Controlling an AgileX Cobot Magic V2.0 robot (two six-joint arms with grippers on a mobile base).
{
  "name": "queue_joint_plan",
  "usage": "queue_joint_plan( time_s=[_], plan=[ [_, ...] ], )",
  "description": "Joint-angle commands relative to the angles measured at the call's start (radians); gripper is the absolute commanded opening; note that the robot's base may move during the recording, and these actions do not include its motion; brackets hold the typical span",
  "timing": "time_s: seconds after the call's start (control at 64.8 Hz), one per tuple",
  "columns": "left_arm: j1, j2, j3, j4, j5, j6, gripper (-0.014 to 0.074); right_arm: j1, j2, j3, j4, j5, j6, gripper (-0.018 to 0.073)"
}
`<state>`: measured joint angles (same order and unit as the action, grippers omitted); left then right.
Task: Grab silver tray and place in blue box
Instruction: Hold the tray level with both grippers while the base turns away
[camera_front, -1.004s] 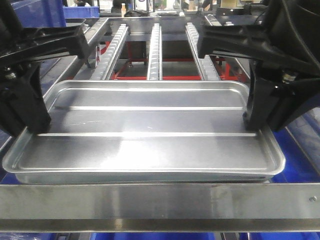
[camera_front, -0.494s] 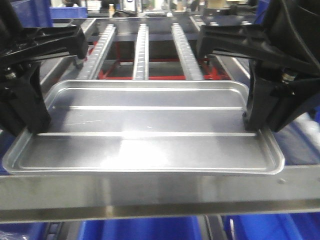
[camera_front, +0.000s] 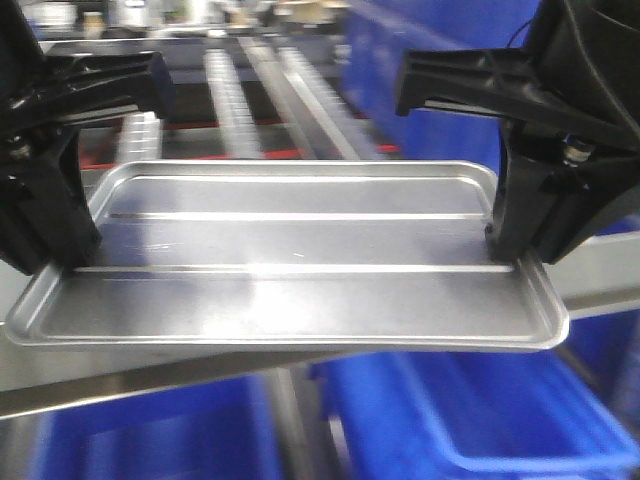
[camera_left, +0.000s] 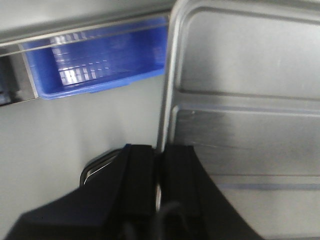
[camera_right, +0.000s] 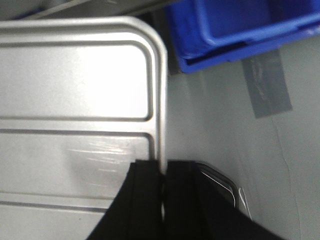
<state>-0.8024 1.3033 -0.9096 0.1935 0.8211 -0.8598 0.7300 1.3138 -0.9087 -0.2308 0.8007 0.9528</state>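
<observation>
The silver tray (camera_front: 290, 255) is held level in the air between my two arms. It is shiny, with a raised rim and two long ridges. My left gripper (camera_front: 62, 262) is shut on its left rim; the left wrist view shows the black jaws (camera_left: 159, 165) pinching that rim (camera_left: 167, 100). My right gripper (camera_front: 512, 255) is shut on its right rim, as the right wrist view shows (camera_right: 163, 172). The tray also fills the left half of the right wrist view (camera_right: 75, 110). A blue box (camera_front: 480, 410) lies below the tray's front right, and shows in the right wrist view (camera_right: 240, 30).
A steel rail (camera_front: 130, 375) runs slanted under the tray's front edge. Roller tracks (camera_front: 235, 100) lie behind, blurred. Another blue bin (camera_front: 140, 440) is at lower left, and one shows in the left wrist view (camera_left: 100, 60). Blue bins (camera_front: 430, 100) stand at the back right. Grey floor (camera_right: 235, 140) lies below.
The whole background has swung: the roller tracks slid left and the steel rail rose and tilted, and blue bins came into view below. The tray stays fixed between both shut grippers.
</observation>
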Motion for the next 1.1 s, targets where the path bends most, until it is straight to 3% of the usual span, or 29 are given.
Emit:
queue_joint_plan(
  time_s=[0.0,1.081],
  plan=[
    [-0.006,-0.030,-0.022,0.025,-0.018,-0.014,-0.0010,-0.003,-0.033,-0.024,-0.043,-0.005,-0.002,0.0053],
    [-0.006,-0.030,-0.022,0.025,-0.018,-0.014,-0.0010,-0.003,-0.033,-0.024,-0.043,-0.005,-0.002,0.0053]
  ],
)
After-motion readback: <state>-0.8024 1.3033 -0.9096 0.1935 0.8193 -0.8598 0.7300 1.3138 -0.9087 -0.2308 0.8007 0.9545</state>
